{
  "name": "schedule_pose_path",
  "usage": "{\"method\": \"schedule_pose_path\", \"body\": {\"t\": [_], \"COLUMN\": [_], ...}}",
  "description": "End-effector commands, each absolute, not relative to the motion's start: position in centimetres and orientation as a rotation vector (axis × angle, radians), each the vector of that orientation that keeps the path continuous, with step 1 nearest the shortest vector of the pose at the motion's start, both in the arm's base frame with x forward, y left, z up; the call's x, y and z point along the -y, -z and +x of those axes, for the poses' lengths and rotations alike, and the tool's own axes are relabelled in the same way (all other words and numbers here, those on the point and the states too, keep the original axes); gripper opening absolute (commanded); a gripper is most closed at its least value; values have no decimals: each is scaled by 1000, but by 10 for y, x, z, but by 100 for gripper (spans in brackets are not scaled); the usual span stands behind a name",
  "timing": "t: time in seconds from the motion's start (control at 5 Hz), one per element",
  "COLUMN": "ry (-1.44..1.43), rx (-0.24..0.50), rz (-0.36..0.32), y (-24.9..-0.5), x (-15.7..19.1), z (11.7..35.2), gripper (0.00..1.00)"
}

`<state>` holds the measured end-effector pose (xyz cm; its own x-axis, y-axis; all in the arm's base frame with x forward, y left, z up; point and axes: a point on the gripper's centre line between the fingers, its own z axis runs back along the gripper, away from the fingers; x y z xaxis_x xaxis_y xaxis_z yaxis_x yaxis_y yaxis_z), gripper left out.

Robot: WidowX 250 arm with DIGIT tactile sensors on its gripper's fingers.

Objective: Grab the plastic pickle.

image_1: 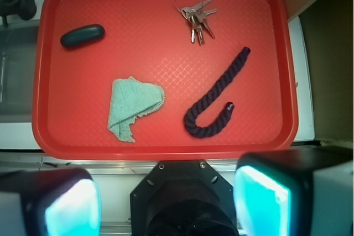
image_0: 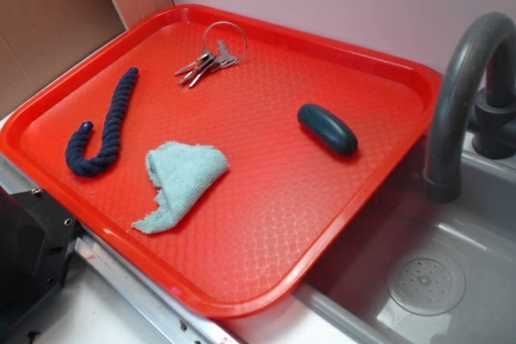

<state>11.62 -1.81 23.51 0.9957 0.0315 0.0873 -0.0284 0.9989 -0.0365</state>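
The plastic pickle (image_0: 327, 128) (image_1: 82, 35), a glossy dark teal capsule, lies flat on the red tray (image_0: 242, 275) (image_1: 166, 148) near its sink-side edge. In the wrist view my gripper (image_1: 166, 203) hangs high above the tray's near rim, far from the pickle. Its two cyan-padded fingers (image_1: 72, 208) stand wide apart with nothing between them. The gripper itself does not show in the exterior view.
On the tray also lie a navy braided rope (image_0: 101, 130) (image_1: 215, 100), a light green cloth (image_0: 179, 179) (image_1: 133, 103) and a bunch of keys (image_0: 208, 60) (image_1: 196, 17). A grey sink (image_0: 435, 279) with a curved faucet (image_0: 459, 86) adjoins the tray. The black robot base (image_1: 182, 197) sits below the gripper.
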Motion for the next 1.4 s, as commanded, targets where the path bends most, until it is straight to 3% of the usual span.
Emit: {"method": "schedule_pose_path", "body": {"t": [0.0,0.2,0.4,0.6,0.8,1.2], "ry": [-30,101,277,528,774,1286], "rx": [88,132,195,230,282,267], "rz": [-35,19,22,26,-17,22], "y": [-235,-232,-227,-216,-200,-161], "x": [18,12,11,20,30,66], "z": [116,127,147,177,217,268], "gripper": [100,100,100,100,100,100]}}
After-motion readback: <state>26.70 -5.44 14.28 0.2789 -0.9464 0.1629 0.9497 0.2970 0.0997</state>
